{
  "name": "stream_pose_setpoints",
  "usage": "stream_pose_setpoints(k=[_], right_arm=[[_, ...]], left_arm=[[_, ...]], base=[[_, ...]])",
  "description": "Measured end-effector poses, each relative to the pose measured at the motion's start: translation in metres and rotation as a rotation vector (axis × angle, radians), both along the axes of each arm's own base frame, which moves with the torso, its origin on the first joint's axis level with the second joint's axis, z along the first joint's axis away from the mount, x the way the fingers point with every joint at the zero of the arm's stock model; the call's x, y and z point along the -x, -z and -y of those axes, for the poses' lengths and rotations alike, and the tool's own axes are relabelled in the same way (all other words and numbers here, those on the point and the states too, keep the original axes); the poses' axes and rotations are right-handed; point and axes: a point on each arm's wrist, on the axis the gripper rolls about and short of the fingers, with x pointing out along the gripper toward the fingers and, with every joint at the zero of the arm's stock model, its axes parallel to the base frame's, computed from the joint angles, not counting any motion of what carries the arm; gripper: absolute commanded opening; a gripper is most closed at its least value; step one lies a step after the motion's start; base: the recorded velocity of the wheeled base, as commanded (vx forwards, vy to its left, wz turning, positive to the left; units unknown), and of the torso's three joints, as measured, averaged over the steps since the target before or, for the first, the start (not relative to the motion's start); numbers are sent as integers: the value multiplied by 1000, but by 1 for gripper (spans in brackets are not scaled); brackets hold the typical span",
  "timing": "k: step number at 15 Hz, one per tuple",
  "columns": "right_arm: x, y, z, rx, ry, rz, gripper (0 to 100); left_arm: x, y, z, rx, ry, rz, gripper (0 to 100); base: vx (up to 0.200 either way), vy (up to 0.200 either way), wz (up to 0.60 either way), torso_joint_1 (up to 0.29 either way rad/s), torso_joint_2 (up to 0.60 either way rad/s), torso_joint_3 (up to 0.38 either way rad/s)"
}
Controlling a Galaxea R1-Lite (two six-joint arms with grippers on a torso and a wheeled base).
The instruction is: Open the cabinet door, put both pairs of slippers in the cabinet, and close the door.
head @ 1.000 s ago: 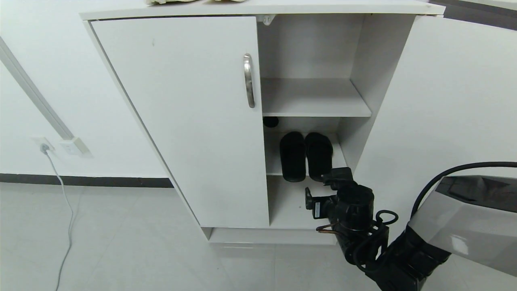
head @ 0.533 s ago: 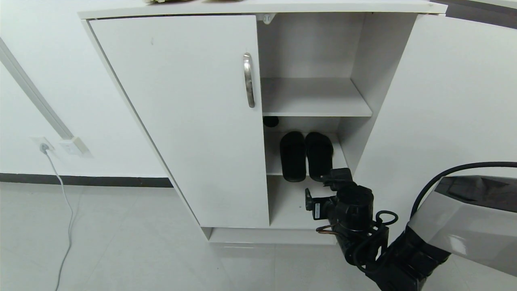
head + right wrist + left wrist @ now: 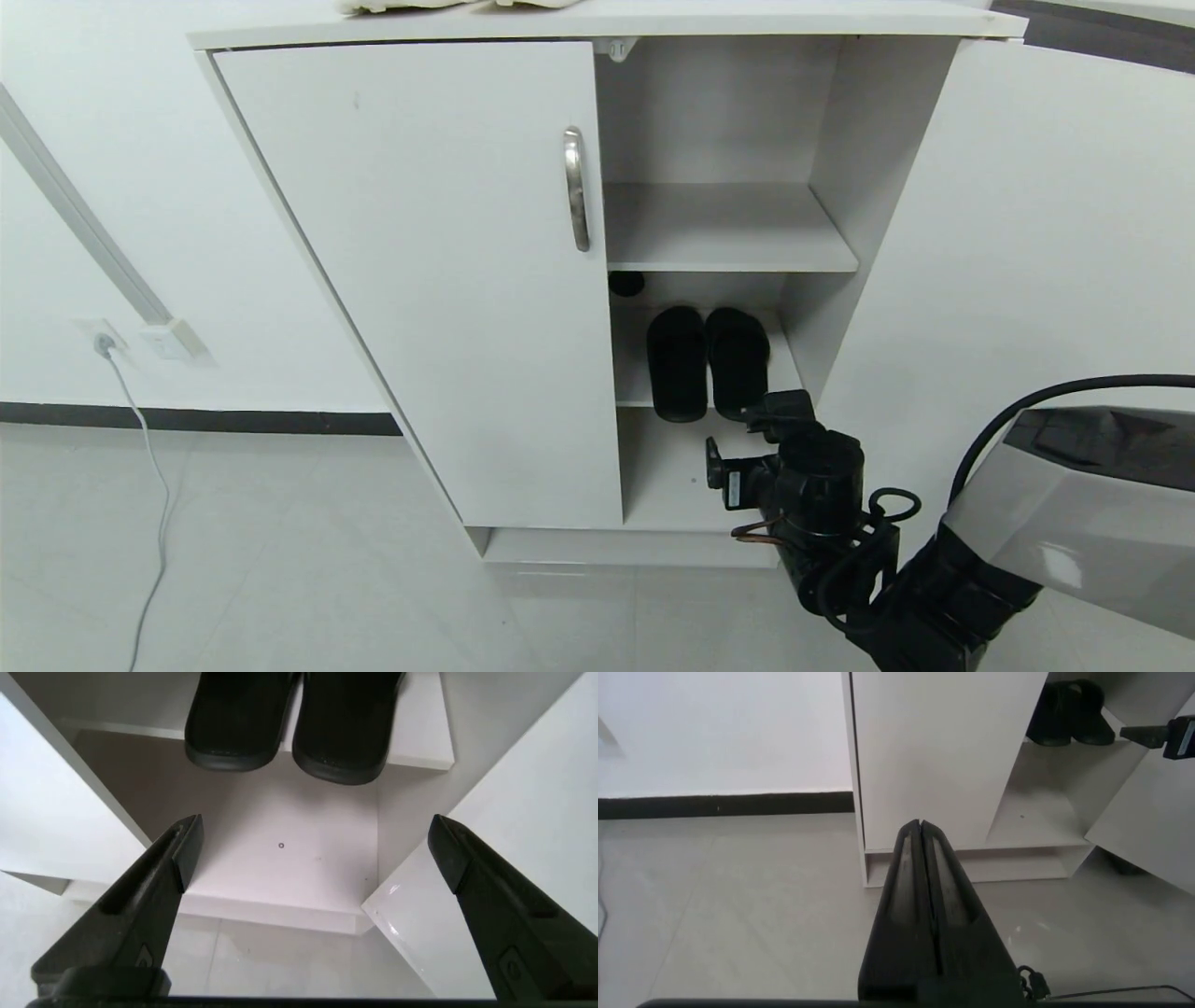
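Observation:
The white cabinet (image 3: 709,224) has its left door (image 3: 420,280) closed and its right door (image 3: 1027,233) swung wide open. A pair of black slippers (image 3: 707,359) lies side by side on the middle shelf, heels hanging over the shelf's front edge (image 3: 280,714). My right gripper (image 3: 770,411) hovers just in front of and below them, at the bottom compartment's mouth, open (image 3: 313,835) and holding nothing. My left gripper (image 3: 920,826) is shut and empty, low over the floor, well back from the cabinet (image 3: 943,756). Pale items (image 3: 401,5) rest on the cabinet top, mostly cut off.
The upper shelf (image 3: 724,229) and bottom compartment floor (image 3: 667,476) are bare. A small dark object (image 3: 625,282) sits deep on the middle shelf. A wall socket (image 3: 103,343) with a cable (image 3: 154,485) is far left. Open tiled floor lies before the cabinet.
The head view has shifted slightly upward. Neither the grippers nor the slippers have visibly moved.

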Motion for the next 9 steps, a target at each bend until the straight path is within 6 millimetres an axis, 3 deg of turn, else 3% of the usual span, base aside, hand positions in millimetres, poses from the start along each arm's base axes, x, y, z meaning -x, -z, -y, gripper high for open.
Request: stream_pose_setpoints(k=[9], right_arm=[[3,2,2,10,1,-11,100]], left_arm=[[0,0,0,0,3,1,0]], base=[[0,0,0,0,2,187]])
